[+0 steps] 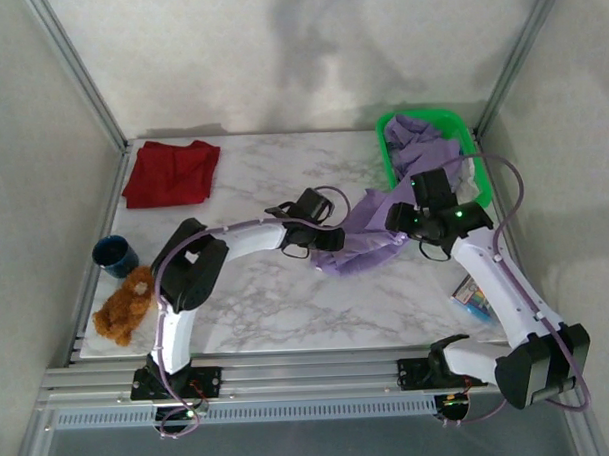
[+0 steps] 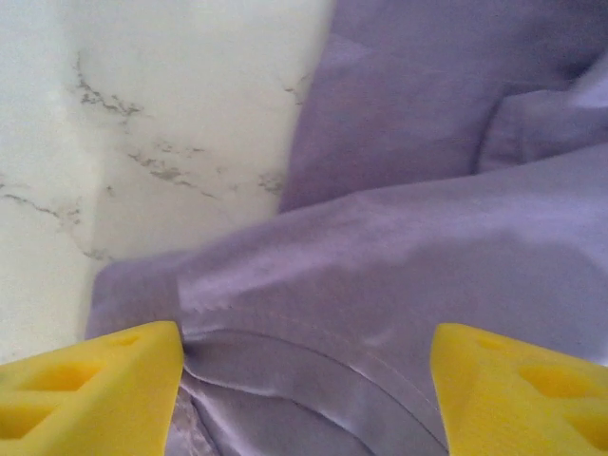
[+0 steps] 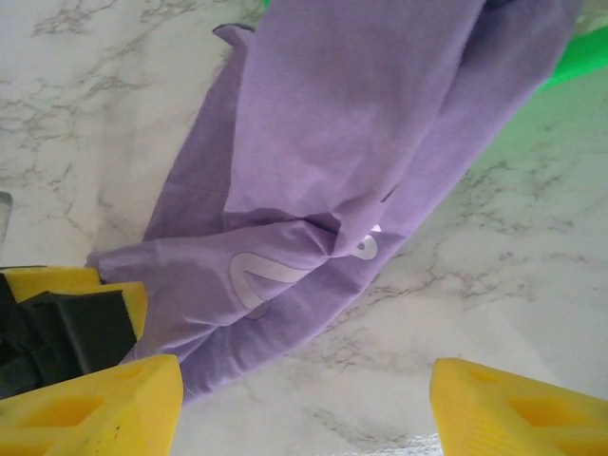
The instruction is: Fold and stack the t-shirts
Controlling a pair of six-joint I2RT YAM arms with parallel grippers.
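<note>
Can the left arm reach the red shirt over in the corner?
Probably yes. The dark red t-shirt lies at the far left corner with nothing on it, and bare marble table leads there. The left gripper hangs open over the lavender t-shirt, so the arm would have to swing left.

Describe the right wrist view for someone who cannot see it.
A crumpled purple shirt with white lettering lies on a marble table, reaching a green basket at top right. The right hand's yellow fingers stand apart at the bottom corners.
</note>
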